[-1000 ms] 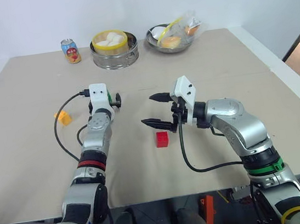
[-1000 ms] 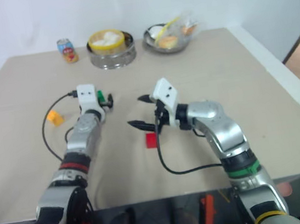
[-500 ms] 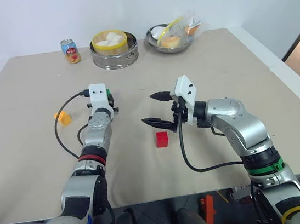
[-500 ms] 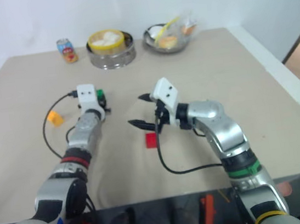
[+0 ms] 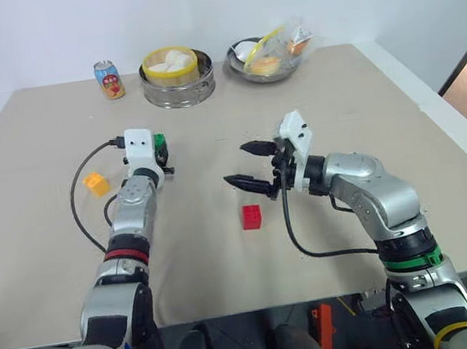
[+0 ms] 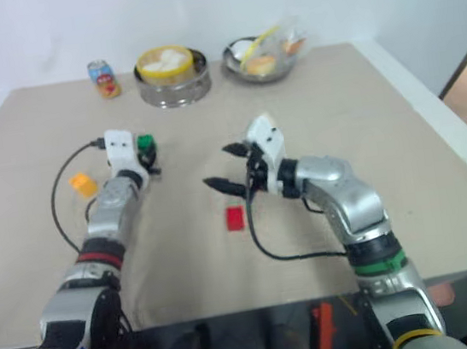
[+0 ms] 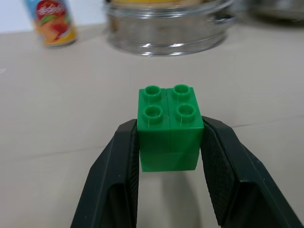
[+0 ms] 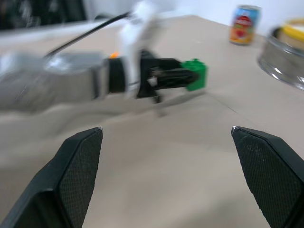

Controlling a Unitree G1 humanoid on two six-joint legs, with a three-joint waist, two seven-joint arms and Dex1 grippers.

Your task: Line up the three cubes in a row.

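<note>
Left wrist view gives me the clearest read: my left gripper is clamped on the small green plastic studded cube, one black finger pressed against each side, studs facing up. From the head cameras I see that cube held clear of the beige table, its shadow visible underneath in the right wrist view. My right gripper hangs with its two fingers spread wide and nothing between them, just above and behind the small red plastic cube, which sits on the table near the middle. The small orange-yellow plastic cube rests on the table off to my left, well apart from the red one. At the far edge stand an orange drink can, a round metal steamer and a metal bowl of food.
</note>
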